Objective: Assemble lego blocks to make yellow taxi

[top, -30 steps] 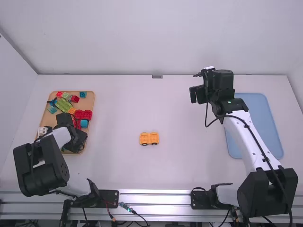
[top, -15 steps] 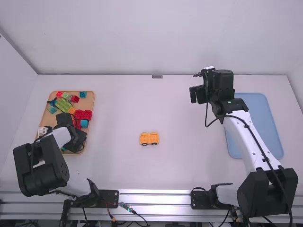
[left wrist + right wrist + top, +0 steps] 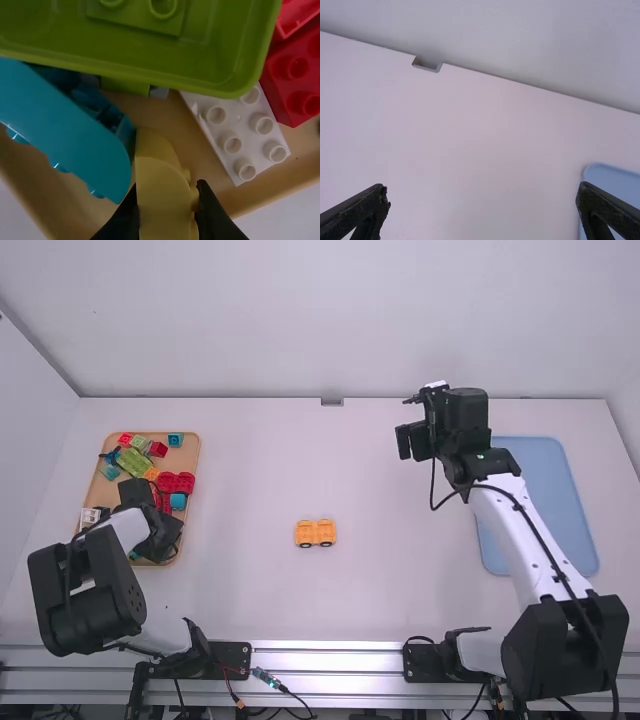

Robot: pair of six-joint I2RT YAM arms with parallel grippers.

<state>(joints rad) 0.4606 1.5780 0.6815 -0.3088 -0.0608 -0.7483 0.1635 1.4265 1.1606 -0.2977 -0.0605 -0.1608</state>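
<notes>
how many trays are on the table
2. The tan tray, holding the blocks, is on the left side of the table; the blue tray is on the right side, partly covered by the right arm.

High view bright, w/ soft even light; L wrist view dimmer, w/ small glints on teal block [image 3: 75,135].

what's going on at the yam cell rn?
The left end effector is closed on a curved yellow block in the parts tray. A yellow-orange wheeled base sits mid-table. The right end effector is open above the table, left of the blue tray. Taxi looks unfinished.
</notes>
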